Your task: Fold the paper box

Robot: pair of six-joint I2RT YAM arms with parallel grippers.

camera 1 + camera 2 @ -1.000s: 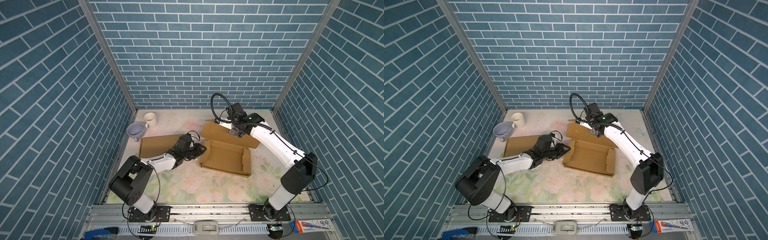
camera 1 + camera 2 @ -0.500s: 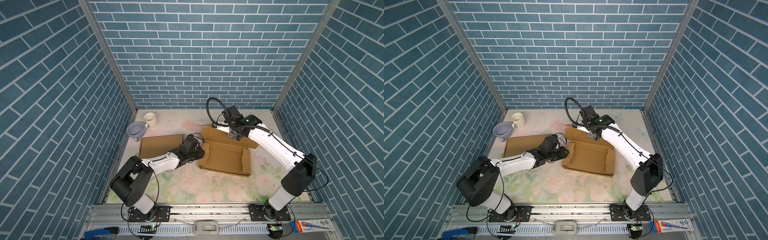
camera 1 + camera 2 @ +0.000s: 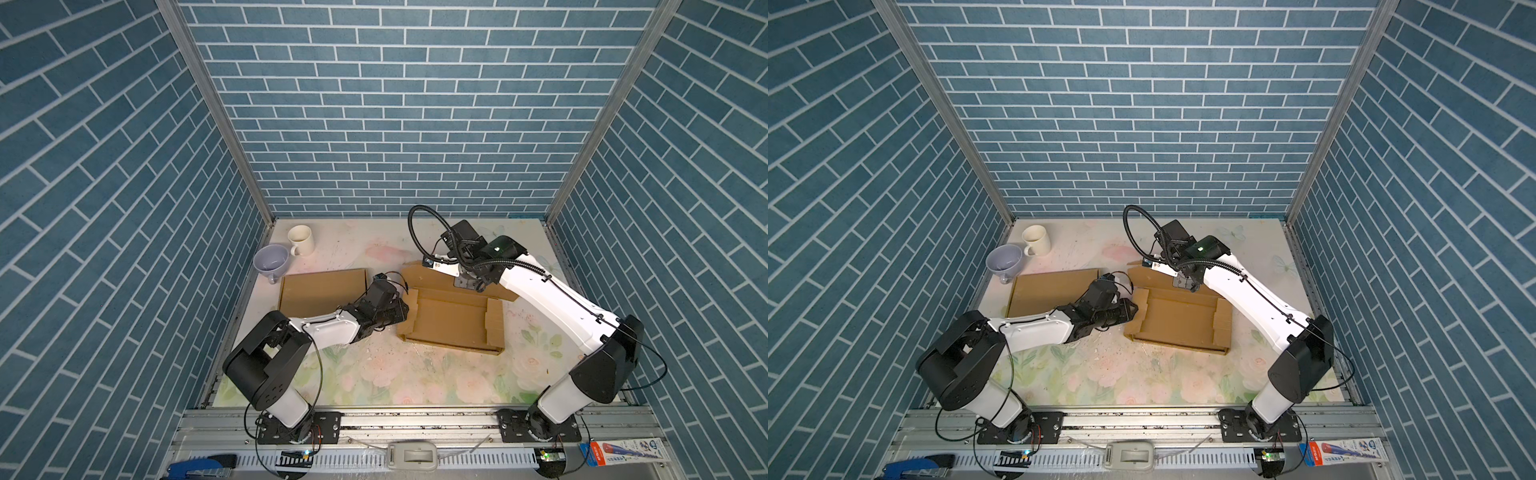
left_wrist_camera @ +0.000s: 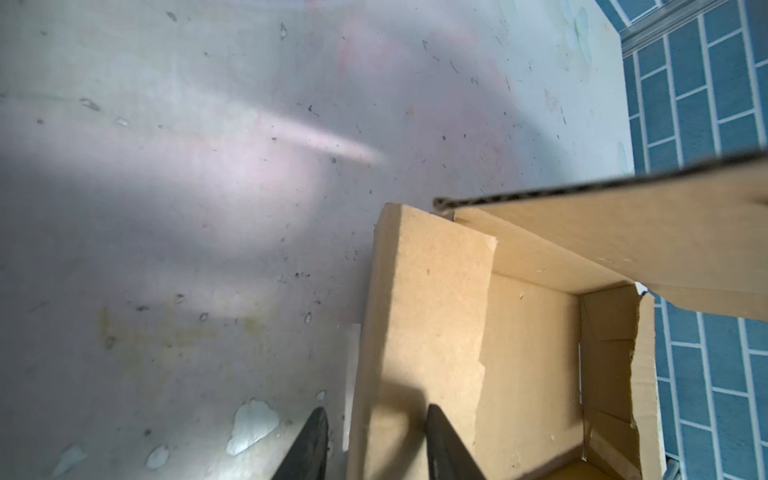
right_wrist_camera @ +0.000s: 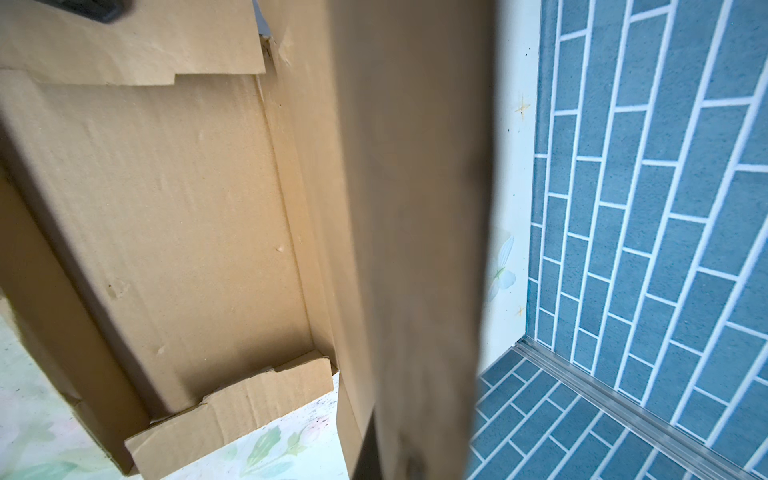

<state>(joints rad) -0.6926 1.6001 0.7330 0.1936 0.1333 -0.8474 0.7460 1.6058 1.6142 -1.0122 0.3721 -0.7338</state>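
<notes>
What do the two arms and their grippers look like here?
The left arm and right arm both have white link shells, bulky black joint housings and thin black wires along them. A ribbed black cable loops above the right wrist, where a small green light glows. The left gripper has slim, dark, tapered fingers.

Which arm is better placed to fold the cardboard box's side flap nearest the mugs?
Probably left: the left gripper straddles that side flap, jaws apart; the right gripper is shut on the rear flap.
</notes>
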